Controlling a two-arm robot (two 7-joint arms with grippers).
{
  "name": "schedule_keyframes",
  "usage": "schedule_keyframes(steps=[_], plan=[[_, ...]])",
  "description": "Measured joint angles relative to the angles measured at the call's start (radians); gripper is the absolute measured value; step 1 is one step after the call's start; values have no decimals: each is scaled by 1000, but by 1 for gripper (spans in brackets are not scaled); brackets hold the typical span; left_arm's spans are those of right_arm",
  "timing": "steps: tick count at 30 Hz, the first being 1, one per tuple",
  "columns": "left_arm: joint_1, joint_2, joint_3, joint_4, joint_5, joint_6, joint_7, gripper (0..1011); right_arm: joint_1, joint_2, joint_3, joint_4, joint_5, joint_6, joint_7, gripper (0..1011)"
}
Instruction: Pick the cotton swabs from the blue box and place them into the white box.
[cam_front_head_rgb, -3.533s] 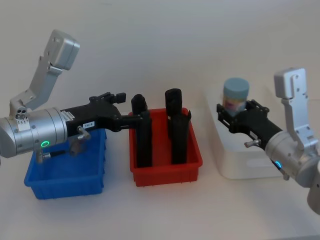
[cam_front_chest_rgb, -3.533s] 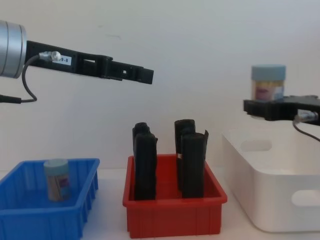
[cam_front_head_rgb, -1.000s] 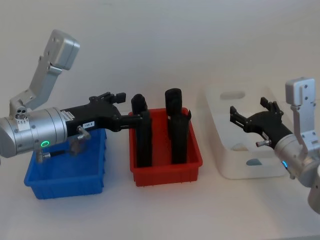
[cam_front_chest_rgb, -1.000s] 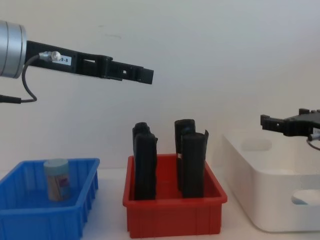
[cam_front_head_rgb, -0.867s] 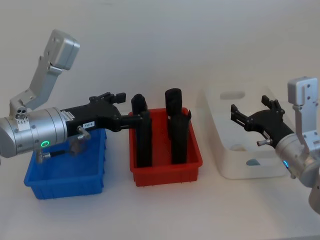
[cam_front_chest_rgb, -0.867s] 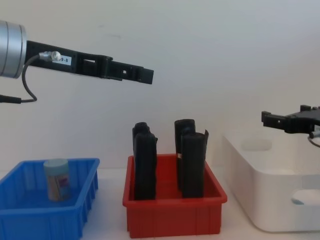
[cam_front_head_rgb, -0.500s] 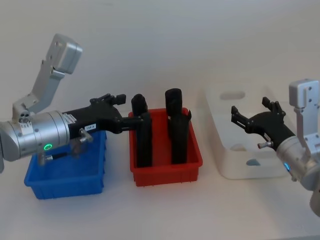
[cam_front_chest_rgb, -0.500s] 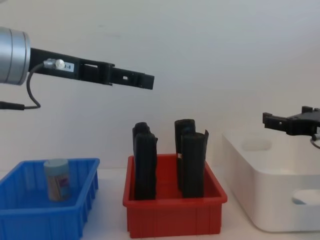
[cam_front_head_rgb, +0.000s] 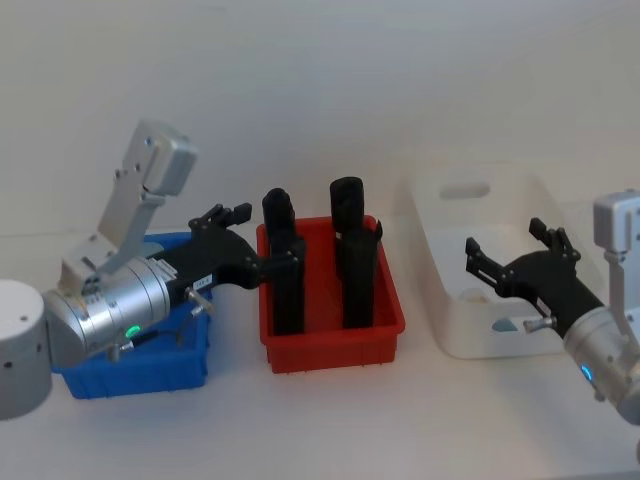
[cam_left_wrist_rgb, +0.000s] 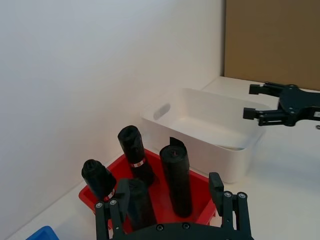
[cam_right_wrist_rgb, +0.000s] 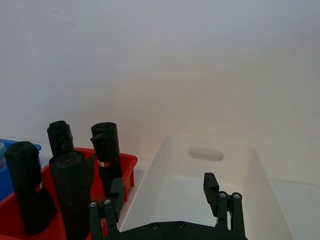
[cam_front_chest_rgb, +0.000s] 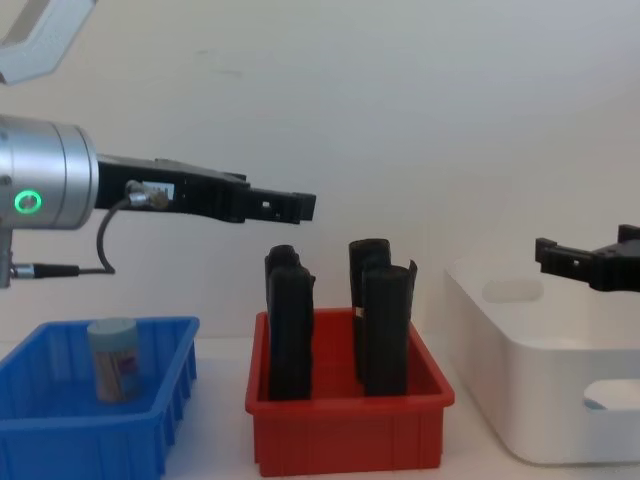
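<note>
Open grippers, one jar to fetch

Right gripper (cam_front_head_rgb: 505, 240) spread wide and empty over the white box (cam_front_head_rgb: 455, 325) toward the table's (cam_front_head_rgb: 330, 420) right edge. Left gripper (cam_front_head_rgb: 255, 238) likewise agape above the red bin (cam_front_head_rgb: 335, 345), beside the blue box (cam_front_chest_rgb: 90, 445) near the left edge. Could clip the black uprights (cam_front_head_rgb: 350, 262) when dropping toward the cotton swabs (cam_front_chest_rgb: 113, 358) standing in the blue box (jar label and arm tag unreadable).

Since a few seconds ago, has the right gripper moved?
Yes. Judged against the white box, the right gripper has pulled back toward the robot and slightly right. It is now open and empty.
</note>
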Motion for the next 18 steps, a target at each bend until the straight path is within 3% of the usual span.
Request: schedule_keyframes(steps=[18], plan=[[93,-27,64,-18,68,-165,228,1000,-176,52,-5,-208,36,10,-31,1001]])
